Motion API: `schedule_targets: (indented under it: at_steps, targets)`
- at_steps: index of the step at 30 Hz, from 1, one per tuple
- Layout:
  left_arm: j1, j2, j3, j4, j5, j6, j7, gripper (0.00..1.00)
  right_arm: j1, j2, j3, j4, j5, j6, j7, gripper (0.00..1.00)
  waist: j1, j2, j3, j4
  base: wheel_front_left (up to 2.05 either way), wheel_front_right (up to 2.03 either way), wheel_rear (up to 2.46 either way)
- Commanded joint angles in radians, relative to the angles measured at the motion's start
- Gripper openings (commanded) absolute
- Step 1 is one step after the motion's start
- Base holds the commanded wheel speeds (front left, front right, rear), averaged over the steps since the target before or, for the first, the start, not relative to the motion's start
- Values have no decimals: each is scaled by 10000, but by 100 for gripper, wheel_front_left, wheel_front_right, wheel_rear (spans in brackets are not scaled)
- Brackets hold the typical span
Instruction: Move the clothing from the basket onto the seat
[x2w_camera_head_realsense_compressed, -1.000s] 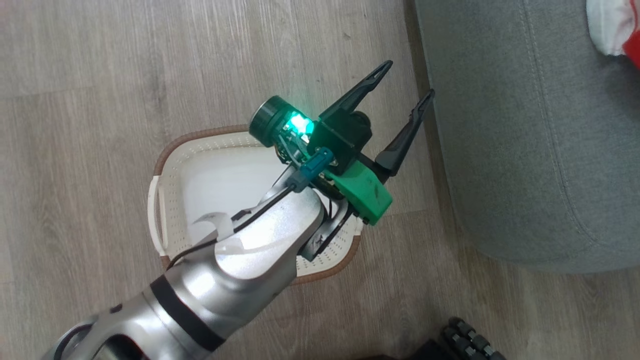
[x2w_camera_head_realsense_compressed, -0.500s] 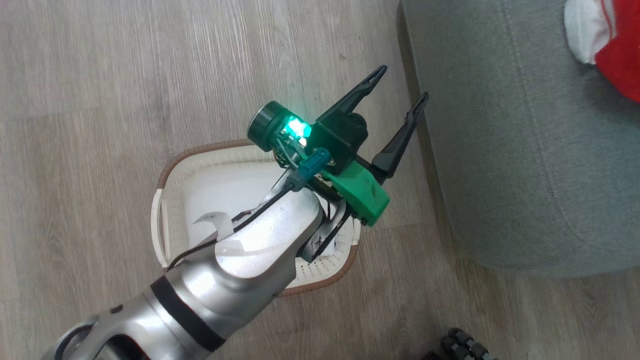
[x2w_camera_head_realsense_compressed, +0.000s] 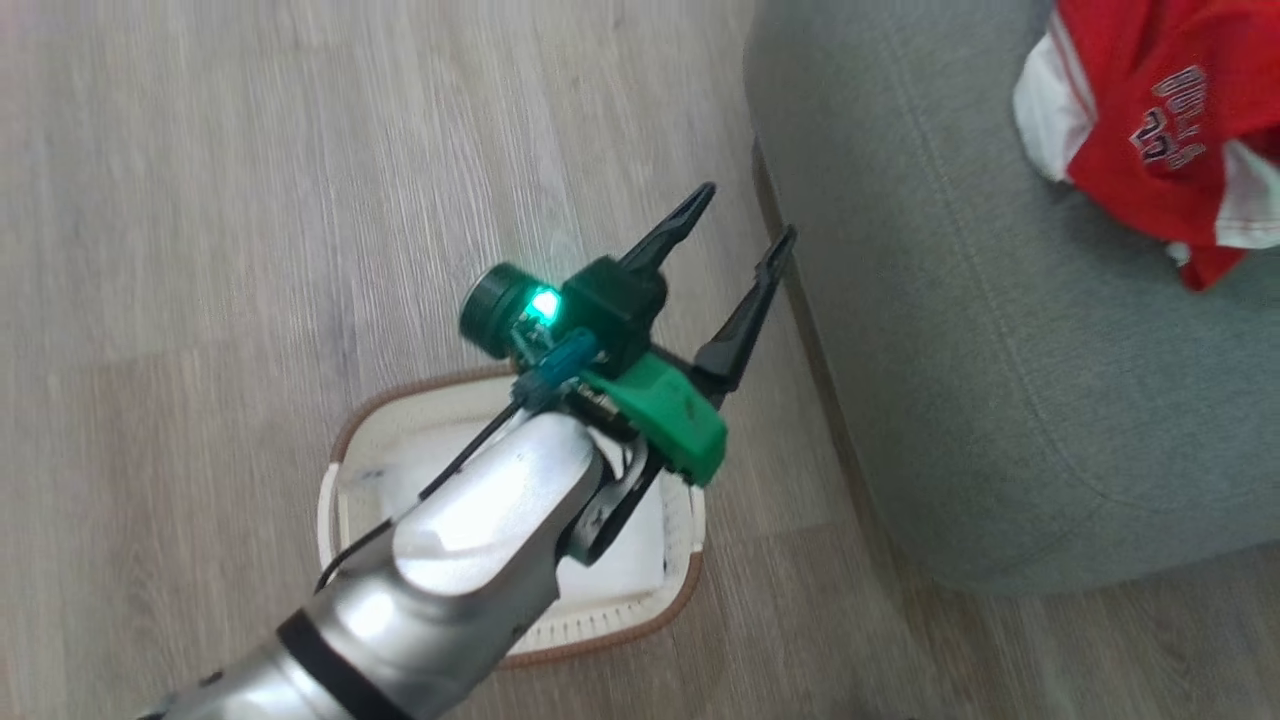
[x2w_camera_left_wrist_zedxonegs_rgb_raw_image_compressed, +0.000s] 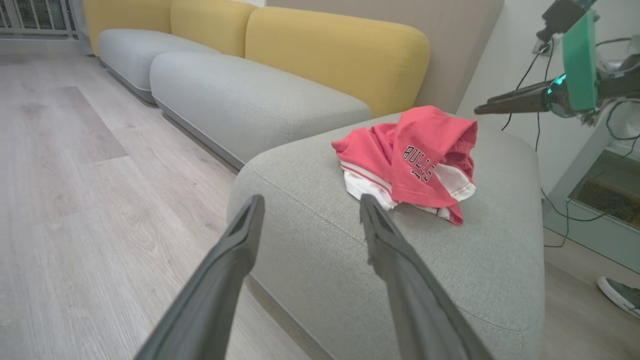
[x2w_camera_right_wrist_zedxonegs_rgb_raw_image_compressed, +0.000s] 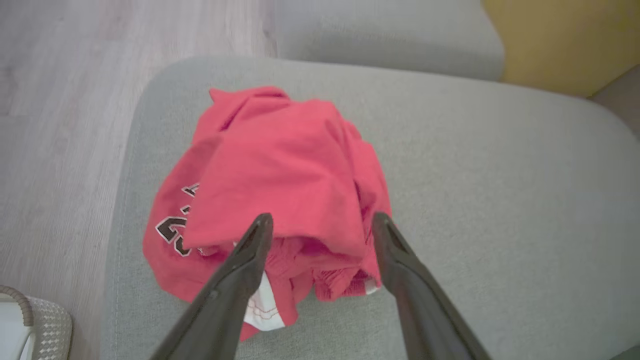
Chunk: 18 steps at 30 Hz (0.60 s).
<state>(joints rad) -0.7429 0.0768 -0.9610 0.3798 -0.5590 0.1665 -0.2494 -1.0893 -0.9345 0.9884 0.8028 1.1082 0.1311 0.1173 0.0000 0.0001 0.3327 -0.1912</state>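
The red clothing (x2w_camera_head_realsense_compressed: 1150, 130) lies bunched on the grey seat (x2w_camera_head_realsense_compressed: 950, 350); it is a jersey with white trim and dark lettering, with plainer red fabric folded over it (x2w_camera_right_wrist_zedxonegs_rgb_raw_image_compressed: 280, 165). My right gripper (x2w_camera_right_wrist_zedxonegs_rgb_raw_image_compressed: 321, 219) hangs open just above the pile (x2w_camera_left_wrist_zedxonegs_rgb_raw_image_compressed: 415, 155), holding nothing. My left gripper (x2w_camera_head_realsense_compressed: 747, 212) is open and empty over the floor by the seat's edge, pointing at the seat (x2w_camera_left_wrist_zedxonegs_rgb_raw_image_compressed: 500, 250). The cream basket (x2w_camera_head_realsense_compressed: 340, 480) with its brown rim sits on the floor under my left forearm. Its visible bottom is bare white, and one corner (x2w_camera_right_wrist_zedxonegs_rgb_raw_image_compressed: 30, 320) shows in the right wrist view.
Wood floor surrounds the basket. Behind the seat stand more grey cushions (x2w_camera_left_wrist_zedxonegs_rgb_raw_image_compressed: 240, 95) with yellow backrests (x2w_camera_left_wrist_zedxonegs_rgb_raw_image_compressed: 340, 60). Cables (x2w_camera_left_wrist_zedxonegs_rgb_raw_image_compressed: 555, 215) trail down by a white wall to the right of the seat, and a shoe (x2w_camera_left_wrist_zedxonegs_rgb_raw_image_compressed: 620, 295) rests on the floor there.
The head camera has swung, shifting the whole picture so more of the seat and the red jersey show at upper right. My right gripper has opened; my left stays open.
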Motion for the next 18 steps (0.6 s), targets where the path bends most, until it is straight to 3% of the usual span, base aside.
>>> schedule_targets:
  at_steps: [1, 5, 10, 18]
  targets:
    - [-17, 202, 420, -429, -41, -22, -121, 100, -175, -561, 165, -197, -79, -4, -167, 100, 0, -1, -531, -131, 0, 0, 0]
    - [537, 437, 747, -784, -47, -51, -122, 100, -522, -562, 646, -721, -101, -4, -825, 100, 0, -1, -1104, -137, 0, 0, 0]
    - [1061, 586, 1107, -1136, -18, -31, -123, 100, -674, -524, 641, -1080, 83, -4, -2109, 100, 0, -1, -1617, -18, 0, 0, 0]
    - [1926, 1022, 1831, -1735, 16, 100, -123, 100, -395, -317, 849, -1209, -333, -4, -3290, 100, 0, -1, -2342, 356, 0, 0, 0]
